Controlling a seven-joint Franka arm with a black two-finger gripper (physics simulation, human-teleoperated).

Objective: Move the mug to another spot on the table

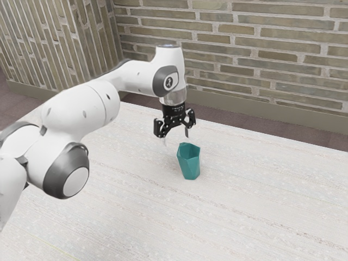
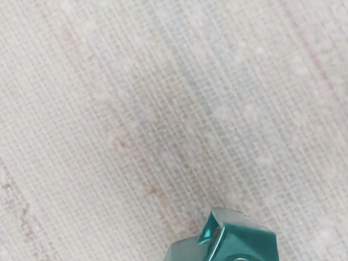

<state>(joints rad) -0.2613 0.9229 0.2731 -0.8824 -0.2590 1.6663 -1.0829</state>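
End effector spread, holding nothing, above the table. Mug upright, long axis vertical, near and lower, at five o'clock from me in the exterior view. Not touching.

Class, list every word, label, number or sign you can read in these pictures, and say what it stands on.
No text here can be read.
Small white mark on the arm: too small to read.
The mug and the table: no text.

Soft even light, sheen on mug
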